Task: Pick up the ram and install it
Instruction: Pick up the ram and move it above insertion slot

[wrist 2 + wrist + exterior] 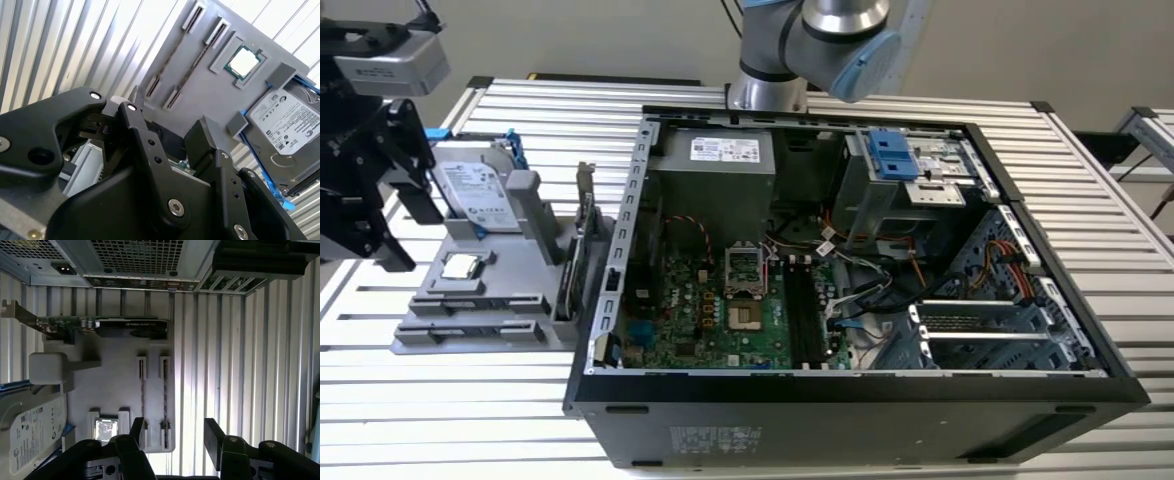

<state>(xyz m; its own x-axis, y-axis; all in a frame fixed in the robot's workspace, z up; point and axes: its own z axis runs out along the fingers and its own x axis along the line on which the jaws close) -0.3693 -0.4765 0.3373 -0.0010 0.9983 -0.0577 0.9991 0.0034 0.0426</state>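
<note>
The gripper (175, 432), at the exterior view's left edge, hangs released, its black fingers (215, 437) spread wide with nothing between them and touching nothing. Just past the fingertips in the first wrist view, the ram (165, 397) stands on edge in the slotted brackets of the grey fixture (115, 385), with a second stick (141, 392) just beside it. The pick looks best done by centring the opening over one stick only, closing on its flat faces near mid-length and coming down square, so the neighbour is not knocked. Farther off lie a processor chip (106, 430), hard drive (35, 435) and expansion card (125, 326). The open computer case (854, 390) sits mid-frame in the exterior view.
</note>
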